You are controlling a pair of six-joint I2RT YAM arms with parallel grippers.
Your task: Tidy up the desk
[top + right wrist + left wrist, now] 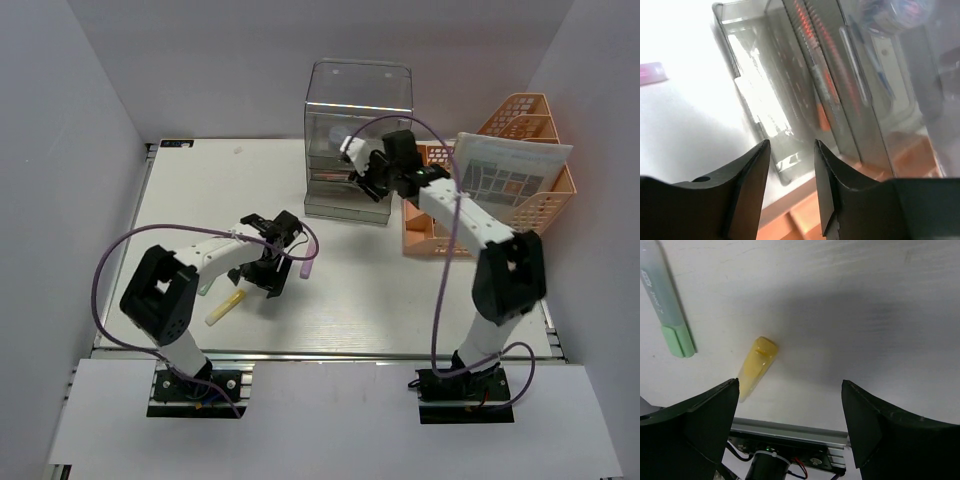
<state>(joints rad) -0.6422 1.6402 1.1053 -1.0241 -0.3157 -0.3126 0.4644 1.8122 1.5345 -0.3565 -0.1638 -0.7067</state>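
The white desk (200,190) holds a yellow highlighter (224,307) near its front rail, a green highlighter (667,305) just left of it, and a pink pen (308,268). My left gripper (272,255) hovers over the desk, open and holding nothing. In the left wrist view the yellow highlighter (756,367) lies just beyond the left fingertip of that gripper (790,385). My right gripper (362,178) is at the front of the clear drawer box (355,140). In its wrist view this gripper (791,145) stands open with nothing between the fingers, and pens show inside the drawer box (805,90).
An orange mesh tray rack (520,125) stands at the back right, next to the drawer box, with a printed sheet (505,175) propped in it. The metal front rail (790,432) runs below the left gripper. White walls close in the sides and back.
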